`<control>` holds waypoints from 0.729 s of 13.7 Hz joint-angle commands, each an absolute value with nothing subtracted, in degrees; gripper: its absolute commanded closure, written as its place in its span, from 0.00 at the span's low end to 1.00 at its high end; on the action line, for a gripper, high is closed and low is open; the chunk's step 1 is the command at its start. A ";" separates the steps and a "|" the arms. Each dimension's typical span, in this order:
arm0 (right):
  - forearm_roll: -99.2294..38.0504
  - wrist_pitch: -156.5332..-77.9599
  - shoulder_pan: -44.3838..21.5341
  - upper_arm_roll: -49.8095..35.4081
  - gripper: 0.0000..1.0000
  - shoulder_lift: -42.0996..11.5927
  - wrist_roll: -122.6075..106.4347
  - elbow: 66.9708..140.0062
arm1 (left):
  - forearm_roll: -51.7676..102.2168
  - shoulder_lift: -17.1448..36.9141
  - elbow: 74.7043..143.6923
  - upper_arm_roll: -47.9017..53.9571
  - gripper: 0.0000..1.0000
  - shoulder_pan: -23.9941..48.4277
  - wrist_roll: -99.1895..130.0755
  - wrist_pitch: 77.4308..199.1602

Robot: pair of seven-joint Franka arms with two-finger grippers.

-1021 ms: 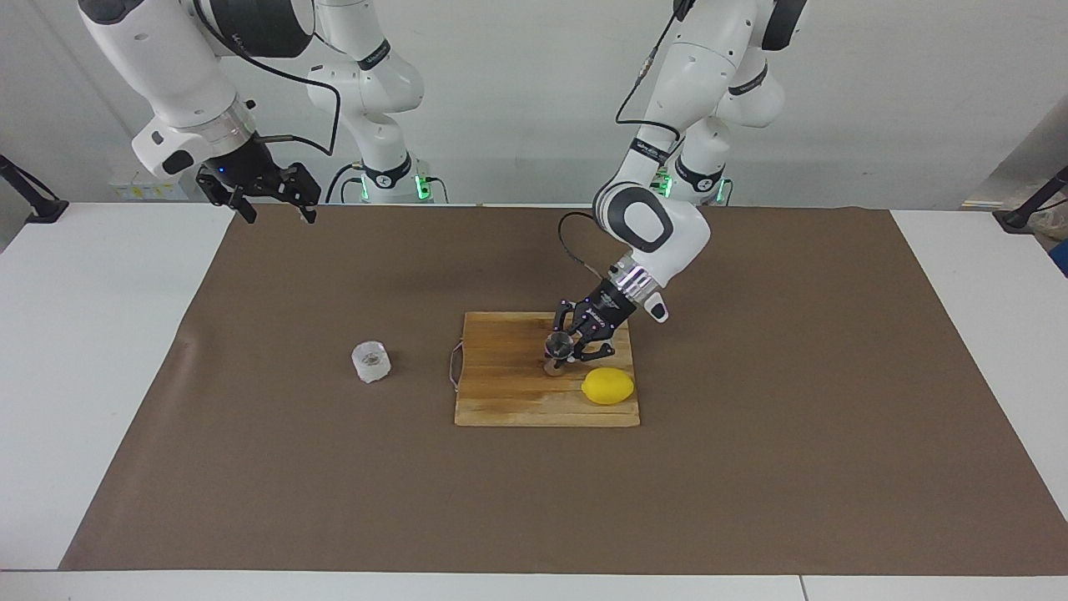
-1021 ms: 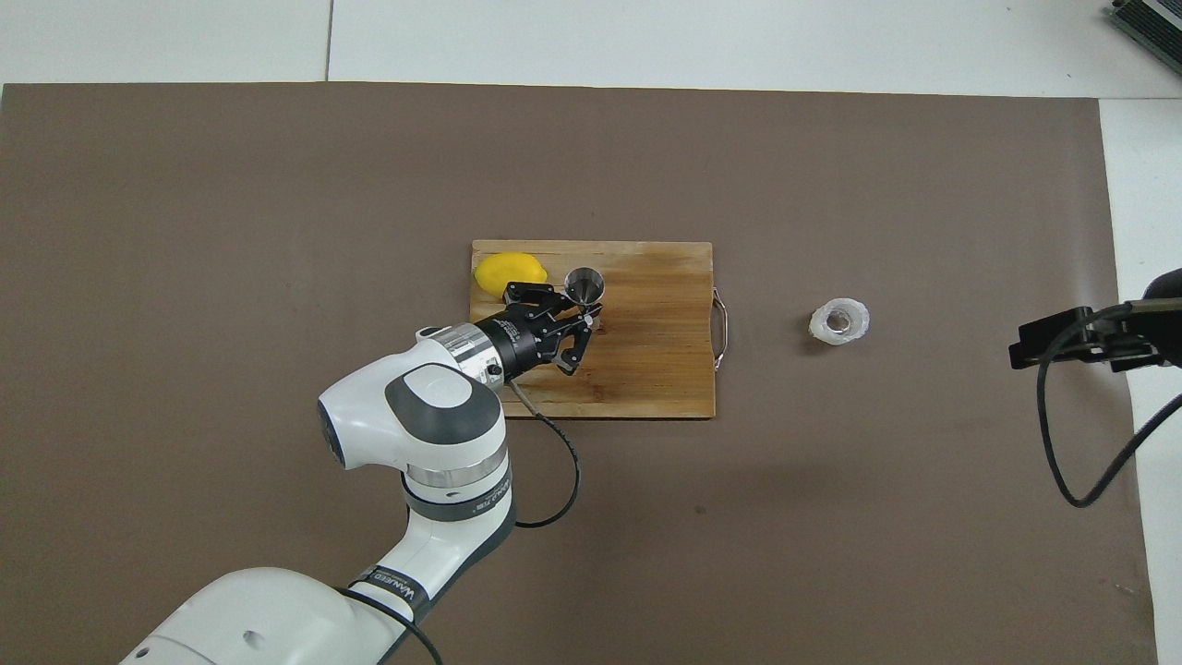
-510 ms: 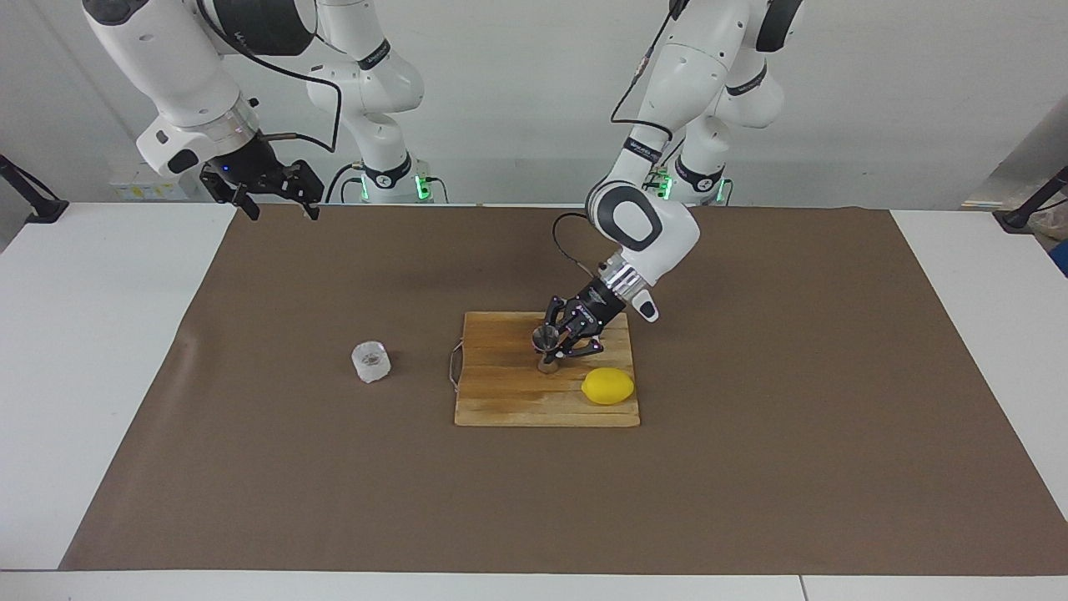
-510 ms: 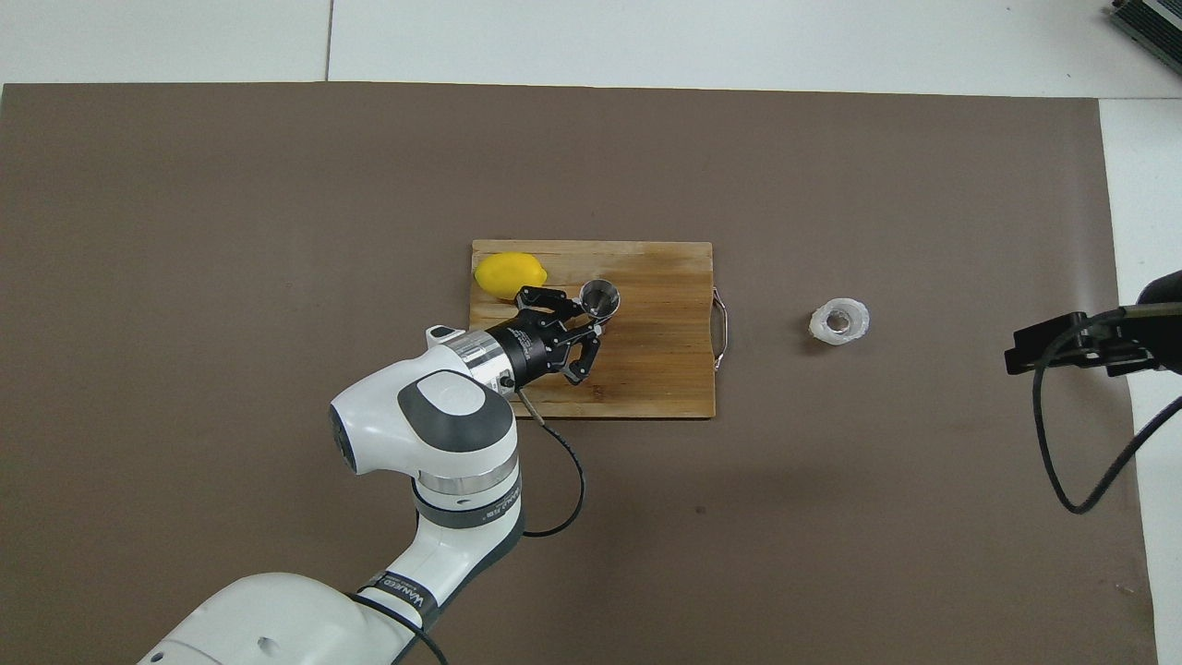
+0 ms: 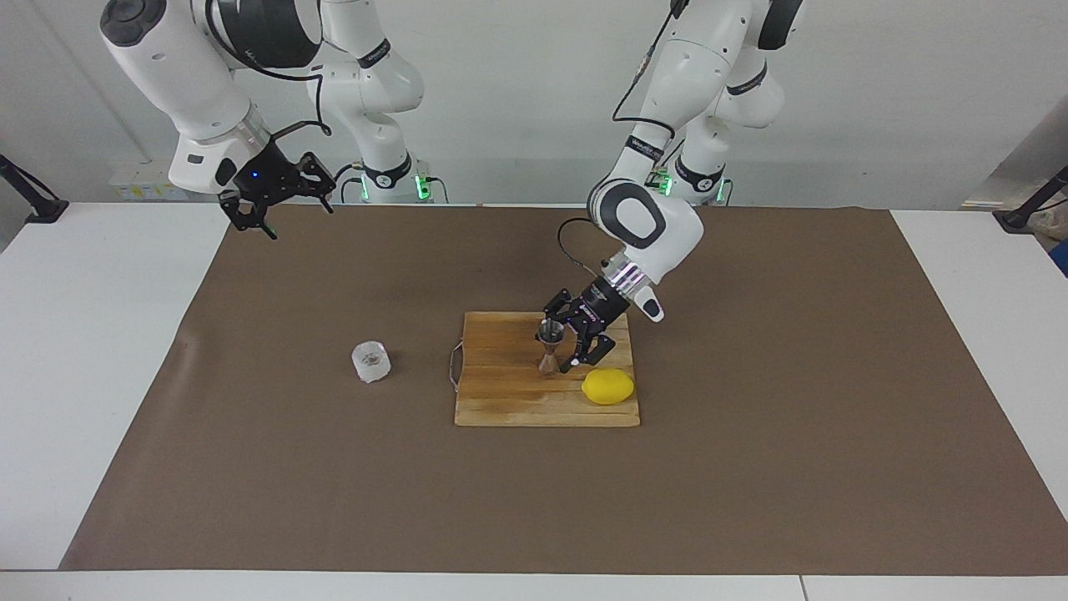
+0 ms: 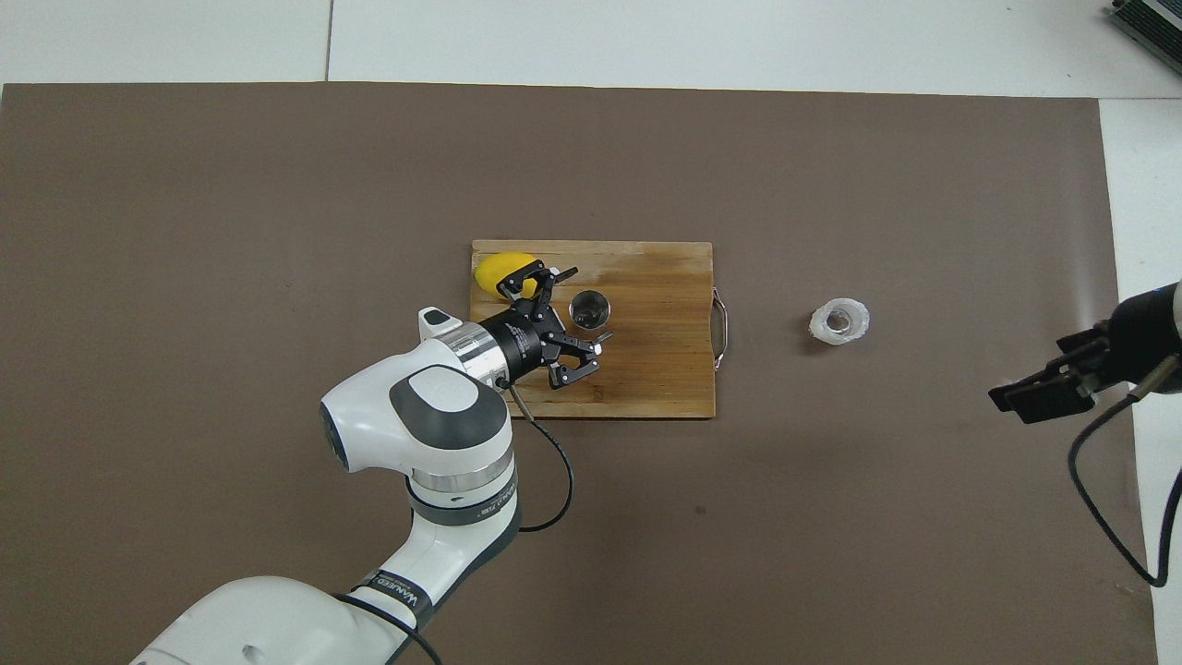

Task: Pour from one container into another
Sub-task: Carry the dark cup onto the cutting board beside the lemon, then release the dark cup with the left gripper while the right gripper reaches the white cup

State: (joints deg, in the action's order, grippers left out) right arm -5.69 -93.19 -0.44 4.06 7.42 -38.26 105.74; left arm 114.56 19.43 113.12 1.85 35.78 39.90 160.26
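Note:
The steel jigger (image 5: 549, 349) (image 6: 589, 309) stands upright on the wooden cutting board (image 5: 501, 401) (image 6: 665, 369). My left gripper (image 5: 561, 344) (image 6: 583, 307) is low over the board, open, with one finger on each side of the jigger and not gripping it. The small clear glass tumbler (image 5: 371, 361) (image 6: 838, 320) sits on the brown mat beside the board, toward the right arm's end. My right gripper (image 5: 290, 219) (image 6: 1036, 403) hangs open and empty, high over the mat's edge at that end.
A yellow lemon (image 5: 608, 386) (image 6: 499, 270) lies on the board's corner, close to the left gripper's fingers. The board has a wire handle (image 5: 453, 367) on the side facing the tumbler. The brown mat (image 5: 751, 467) covers most of the white table.
The left gripper set the tilted jigger upright on the board and opened, letting it go. The right arm turned its wrist and shifted a little over the mat's edge.

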 commanded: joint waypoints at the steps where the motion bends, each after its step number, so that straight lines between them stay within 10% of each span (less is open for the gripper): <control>1: -7.21 -99.39 2.02 3.95 0.00 9.67 -55.93 111.52 | 111.99 17.67 114.08 1.58 0.00 36.47 32.63 161.63; 10: -25.45 -108.81 9.92 3.96 0.00 -2.08 -92.34 113.12 | 99.17 12.93 118.82 1.49 0.00 36.21 29.97 160.93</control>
